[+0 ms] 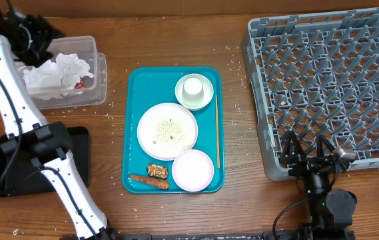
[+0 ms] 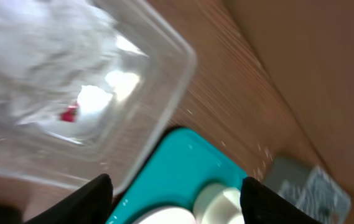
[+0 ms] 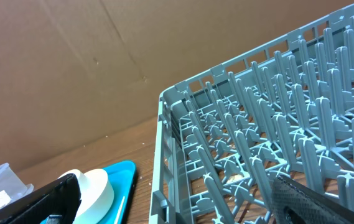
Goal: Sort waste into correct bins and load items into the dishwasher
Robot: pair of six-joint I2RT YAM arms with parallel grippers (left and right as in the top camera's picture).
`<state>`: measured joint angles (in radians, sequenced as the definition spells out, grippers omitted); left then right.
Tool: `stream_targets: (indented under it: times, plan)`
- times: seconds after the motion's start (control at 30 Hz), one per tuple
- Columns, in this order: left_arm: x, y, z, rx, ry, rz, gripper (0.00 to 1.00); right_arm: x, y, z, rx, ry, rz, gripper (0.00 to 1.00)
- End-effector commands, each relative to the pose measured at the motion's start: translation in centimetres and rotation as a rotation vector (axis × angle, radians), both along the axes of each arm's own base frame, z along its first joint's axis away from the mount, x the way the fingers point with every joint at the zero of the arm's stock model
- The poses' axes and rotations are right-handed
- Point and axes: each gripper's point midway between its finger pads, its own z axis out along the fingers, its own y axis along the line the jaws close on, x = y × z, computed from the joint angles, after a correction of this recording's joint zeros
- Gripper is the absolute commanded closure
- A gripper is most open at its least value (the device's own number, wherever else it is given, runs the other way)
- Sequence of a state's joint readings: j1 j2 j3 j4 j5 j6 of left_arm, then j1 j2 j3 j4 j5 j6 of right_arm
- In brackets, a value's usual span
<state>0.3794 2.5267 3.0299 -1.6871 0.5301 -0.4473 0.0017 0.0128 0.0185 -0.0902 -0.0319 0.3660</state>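
Crumpled white tissue (image 1: 59,72) and a red wrapper (image 1: 79,85) lie in the clear tub (image 1: 99,80). My left gripper (image 1: 34,37) hovers over the tub's far left end, open and empty (image 2: 177,205); the tub (image 2: 164,81) fills the upper left of its view. On the teal tray (image 1: 136,83) sit a whitish cup (image 1: 194,91), a plate (image 1: 167,131) sprinkled with rice grains, a pale pink bowl (image 1: 192,169), a carrot piece (image 1: 148,180) and a brown chunk (image 1: 157,170). The grey dish rack (image 1: 329,87) stands on the right. My right gripper (image 1: 309,150) is open at its near left corner (image 3: 177,205).
The black tray (image 1: 79,157) lies at the front left, largely hidden under my left arm. A thin pale stick (image 1: 217,133) rests along the teal tray's right edge. Rice grains are scattered on the wooden table round the tub and the tray.
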Motion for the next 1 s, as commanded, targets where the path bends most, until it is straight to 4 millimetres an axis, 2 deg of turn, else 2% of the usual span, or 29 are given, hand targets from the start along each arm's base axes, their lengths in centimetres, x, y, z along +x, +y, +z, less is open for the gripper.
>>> stream_targets:
  times: [0.0,0.03,0.07,0.17,0.37,0.5,0.6,0.7,0.8,0.97]
  plan:
    - [0.1,-7.4,4.4,-0.123,-0.195,-0.298,0.31,0.0,-0.1,-0.1,-0.003,-0.006,-0.009,0.00]
    - [0.1,-9.0,4.8,-0.138,-0.224,-0.357,0.31,0.0,-0.1,-0.1,-0.003,-0.006,-0.009,0.00]
    - [0.0,-11.9,5.2,-0.137,-0.250,-0.440,0.30,0.0,-0.1,-0.1,-0.003,-0.006,-0.009,0.00]
    - [-0.1,-15.9,4.2,-0.054,-0.213,-0.517,0.27,0.0,-0.1,-0.1,-0.003,-0.006,-0.009,0.00]
    - [-0.8,-22.3,0.6,0.273,-0.093,-0.614,0.13,0.0,-0.1,-0.1,-0.003,-0.006,-0.009,0.00]
    - [-2.1,-26.9,0.1,0.360,-0.093,-0.701,0.11,0.0,-0.1,-0.1,-0.003,-0.006,-0.009,0.00]
    - [-2.7,-28.5,-0.2,0.441,-0.086,-0.717,0.11,0.0,-0.1,-0.1,-0.003,-0.006,-0.009,0.00]
    - [-3.0,-29.2,0.1,0.457,-0.088,-0.710,0.11,0.0,-0.1,-0.1,-0.003,-0.006,-0.009,0.00]
    - [-3.7,-29.4,2.3,0.414,-0.129,-0.694,0.10,0.0,-0.1,-0.1,-0.003,-0.006,-0.009,0.00]
    - [-4.8,-27.3,7.3,0.419,-0.226,-0.638,0.11,0.0,-0.1,-0.1,-0.003,-0.006,-0.009,0.00]
